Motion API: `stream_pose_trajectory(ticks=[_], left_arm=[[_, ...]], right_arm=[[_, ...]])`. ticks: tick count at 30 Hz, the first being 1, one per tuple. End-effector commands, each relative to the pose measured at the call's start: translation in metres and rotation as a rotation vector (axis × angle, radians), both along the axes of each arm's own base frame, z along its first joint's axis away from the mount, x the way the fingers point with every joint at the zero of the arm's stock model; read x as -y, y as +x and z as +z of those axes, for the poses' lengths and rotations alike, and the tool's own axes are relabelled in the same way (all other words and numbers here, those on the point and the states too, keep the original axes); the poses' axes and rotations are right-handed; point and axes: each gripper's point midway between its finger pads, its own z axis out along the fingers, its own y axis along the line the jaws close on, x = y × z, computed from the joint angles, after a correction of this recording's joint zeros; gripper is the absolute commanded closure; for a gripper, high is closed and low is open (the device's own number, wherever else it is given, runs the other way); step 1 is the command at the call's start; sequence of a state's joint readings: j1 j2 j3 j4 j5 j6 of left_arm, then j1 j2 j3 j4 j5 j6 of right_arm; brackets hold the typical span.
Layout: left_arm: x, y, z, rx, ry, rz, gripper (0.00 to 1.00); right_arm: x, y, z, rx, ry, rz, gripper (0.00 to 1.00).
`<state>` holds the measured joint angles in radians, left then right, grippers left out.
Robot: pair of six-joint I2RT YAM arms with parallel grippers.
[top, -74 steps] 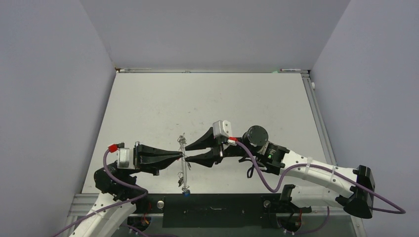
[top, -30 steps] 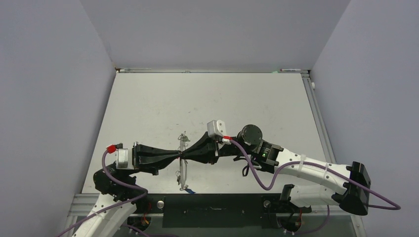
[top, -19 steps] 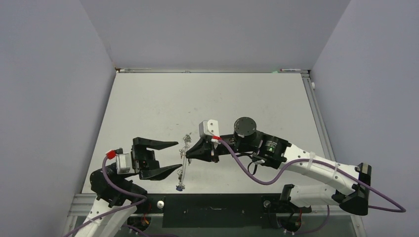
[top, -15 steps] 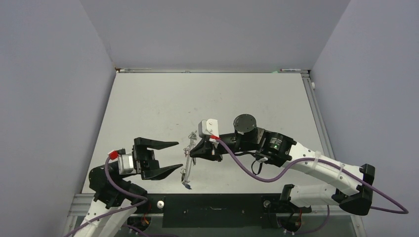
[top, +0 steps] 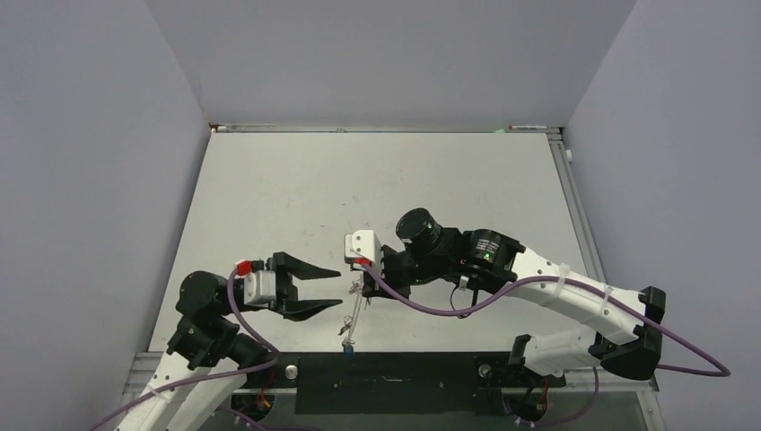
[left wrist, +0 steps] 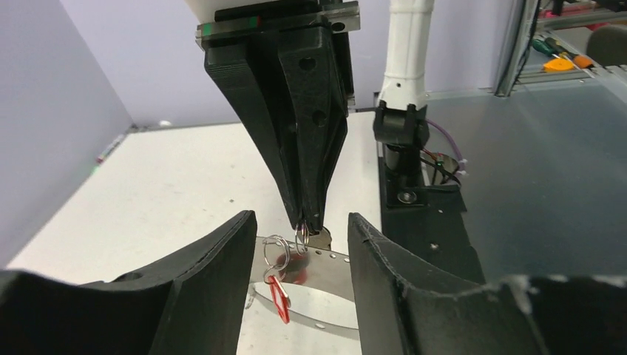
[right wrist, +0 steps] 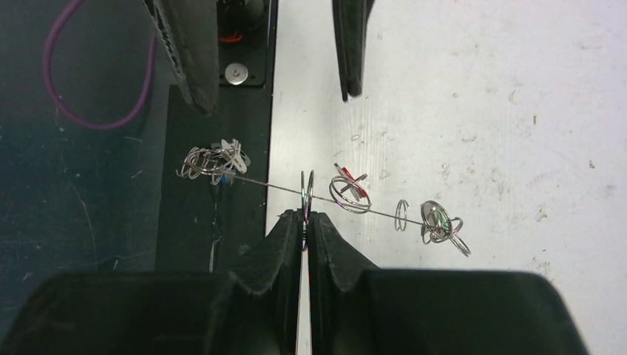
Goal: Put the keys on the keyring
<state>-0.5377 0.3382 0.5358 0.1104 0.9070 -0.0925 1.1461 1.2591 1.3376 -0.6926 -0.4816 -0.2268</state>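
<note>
Off the keyring [top: 354,319] now — left pincer [top: 340,286] released.

Top external: high above keyring [top: 353,316], looking down | left wrist: close beside | right wrist: close overhead | shared: keyring

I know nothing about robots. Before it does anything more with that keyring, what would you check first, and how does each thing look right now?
1. Right fingers pinched shut on the keyring: ok.
2. Left fingers open, holding nothing: ok.
3. Left fingers apart from the keyring, not touching it: ok.
4. Red tag, green tag and blue tag strung along the keyring: ok.
5. Pinch sits on the big loop itself, not on a small ring: cannot tell.
</note>
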Motion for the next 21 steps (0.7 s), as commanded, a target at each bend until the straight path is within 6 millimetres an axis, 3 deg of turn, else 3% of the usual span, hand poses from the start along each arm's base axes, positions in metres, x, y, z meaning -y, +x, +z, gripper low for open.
stream_pose_trajectory(ticks=[1, 11, 21], left_arm=[[0.009, -0.01, 0.0, -0.037, 0.047, -0.092, 0.55], [0.023, -0.007, -0.022, -0.132, 0.13, -0.126, 0.61], [0.03, -0.009, -0.03, -0.198, 0.16, -0.159, 0.7]], right_arm=[[-0.002, -0.004, 0.021, 0.041, 0.025, 0.022, 0.95], [-0.01, -0.019, 0.023, 0.05, 0.036, 0.077, 0.95], [-0.014, -0.022, 0.027, 0.067, 0.055, 0.093, 0.95]])
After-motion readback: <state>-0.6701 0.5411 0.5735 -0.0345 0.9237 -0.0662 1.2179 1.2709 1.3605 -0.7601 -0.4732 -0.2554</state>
